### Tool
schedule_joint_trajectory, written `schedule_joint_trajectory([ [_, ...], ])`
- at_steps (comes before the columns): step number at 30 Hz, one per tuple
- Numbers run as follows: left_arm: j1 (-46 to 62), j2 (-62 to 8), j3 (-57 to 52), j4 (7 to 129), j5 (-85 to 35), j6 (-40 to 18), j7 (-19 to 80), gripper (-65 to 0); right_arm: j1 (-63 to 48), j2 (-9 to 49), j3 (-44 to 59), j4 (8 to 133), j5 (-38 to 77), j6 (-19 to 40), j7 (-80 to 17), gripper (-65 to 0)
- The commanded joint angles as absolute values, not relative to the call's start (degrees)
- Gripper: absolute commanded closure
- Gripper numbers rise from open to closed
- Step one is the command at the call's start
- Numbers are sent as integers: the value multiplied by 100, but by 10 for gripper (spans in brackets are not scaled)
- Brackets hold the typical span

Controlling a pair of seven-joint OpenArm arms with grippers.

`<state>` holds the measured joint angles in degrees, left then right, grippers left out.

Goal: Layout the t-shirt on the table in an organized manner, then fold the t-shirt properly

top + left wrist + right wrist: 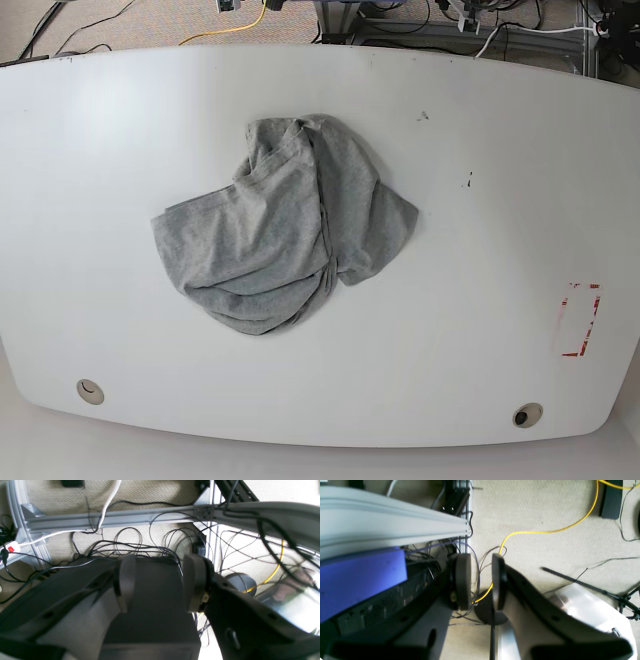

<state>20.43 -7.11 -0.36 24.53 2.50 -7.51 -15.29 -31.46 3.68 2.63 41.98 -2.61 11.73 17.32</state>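
We see a wide white worktop (480, 150) with a crumpled grey t-shirt (280, 230) heaped a little left of its centre. Off the worktop, above carpet and cables, our left hand (157, 582) and right hand (481, 581) both hang open and empty.

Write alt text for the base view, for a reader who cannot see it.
A grey t-shirt lies crumpled in a heap near the middle of a large white table, seen from above. The table has a round hole near each front corner and a red dashed rectangle at the right; only the tips of the robot's two grippers show at the top edge.
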Motion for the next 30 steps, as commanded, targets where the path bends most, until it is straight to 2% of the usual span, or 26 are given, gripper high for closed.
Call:
schedule_joint_trajectory([
  [1,2299,-831,-40,2800,224,-769,-1604,-276,-3512,365,268,4629,-242,1191,1798,-130],
  [19,4330,-1103,-66,5745,207,-769,-1613,-275,-5253,365,286,7099,-242,1182,1798,-130],
  [30,5437,-1112,-840,7442,207,-778,-1613,-275,-6185,365,716,8497,-242,1235,1798,-130],
])
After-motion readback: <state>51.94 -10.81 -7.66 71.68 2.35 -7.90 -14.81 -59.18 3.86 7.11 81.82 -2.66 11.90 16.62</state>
